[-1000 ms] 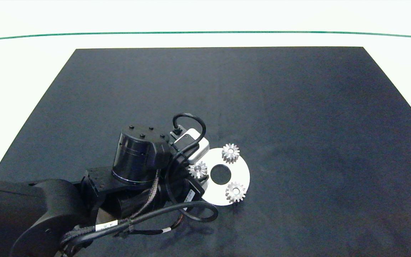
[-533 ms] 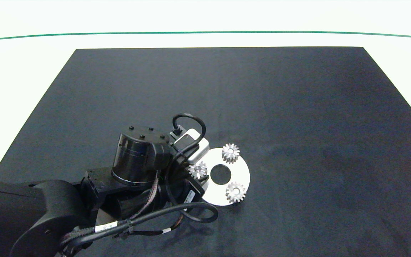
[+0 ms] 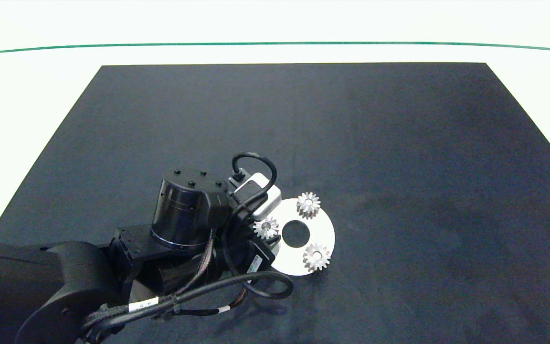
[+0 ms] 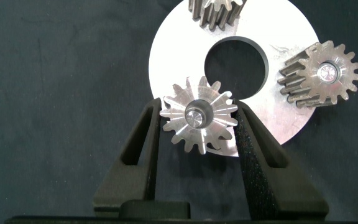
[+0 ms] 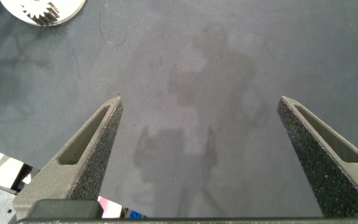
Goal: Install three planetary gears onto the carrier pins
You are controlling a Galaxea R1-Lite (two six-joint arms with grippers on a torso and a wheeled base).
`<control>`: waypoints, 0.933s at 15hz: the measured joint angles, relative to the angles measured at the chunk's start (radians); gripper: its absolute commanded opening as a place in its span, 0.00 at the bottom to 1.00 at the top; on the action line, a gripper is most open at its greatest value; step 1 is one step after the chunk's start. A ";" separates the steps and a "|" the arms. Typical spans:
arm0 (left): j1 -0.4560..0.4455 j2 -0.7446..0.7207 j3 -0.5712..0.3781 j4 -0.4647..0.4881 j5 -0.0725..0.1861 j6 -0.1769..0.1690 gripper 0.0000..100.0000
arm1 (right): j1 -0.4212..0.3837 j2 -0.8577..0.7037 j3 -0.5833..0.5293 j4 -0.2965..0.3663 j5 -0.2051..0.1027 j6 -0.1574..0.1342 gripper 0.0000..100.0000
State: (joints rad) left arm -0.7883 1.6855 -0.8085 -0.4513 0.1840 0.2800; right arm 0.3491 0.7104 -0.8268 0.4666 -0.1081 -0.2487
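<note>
Left gripper [image 4: 197, 134] is down over the near-left edge of the white disc [image 3: 320, 228], fingers [image 4: 143, 146] either side of one planetary gear [image 4: 197, 116]. Both pads sit against or right at the gear teeth; looks clenched on it, tho whether it's truly squeezing can't be told for sure. Left arm [image 3: 65, 282] comes in from the lower-left corner of the head view, wrist bent so the gripper points downward at the disc, w/ the black cylindrical joint [image 3: 186, 210] and white wrist camera block [image 3: 260, 193] sitting above it & cables [image 3: 256, 284] looping round the front.

That gear [image 3: 266, 227] is on the disc's left side, next to the big centre hole [image 3: 296, 232]. A small round pin end [image 4: 196, 113] shows in its bore, so it's over a carrier pin; how far it's seated can't be told.

Other two planetary gears are on the disc too: one at the far side [image 3: 308, 204], one at the near-right side [image 3: 316, 257], each w/ a pin end visible in its centre hole [image 4: 325, 73]. Both are clear of the gripper.

Disc lies flat on the dark mat [image 3: 399, 143] covering the tabletop [image 3: 26, 95].

Right gripper [image 5: 201, 124] hangs over bare mat w/ fingers [image 5: 95, 140] spread wide, nothing between them; a gear and the disc edge [image 5: 42, 11] are well away from it. It's not in the head view.
</note>
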 measured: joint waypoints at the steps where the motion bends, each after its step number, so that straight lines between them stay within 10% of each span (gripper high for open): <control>1: 0.000 -0.001 0.001 0.000 0.000 -0.001 0.07 | 0.000 0.000 0.001 0.000 0.000 0.000 1.00; 14: -0.001 -0.013 0.012 -0.021 -0.003 -0.006 0.07 | 0.000 -0.003 0.000 0.000 0.000 -0.001 1.00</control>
State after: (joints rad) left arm -0.7898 1.6726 -0.7962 -0.4728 0.1813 0.2736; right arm 0.3491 0.7072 -0.8270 0.4670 -0.1085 -0.2496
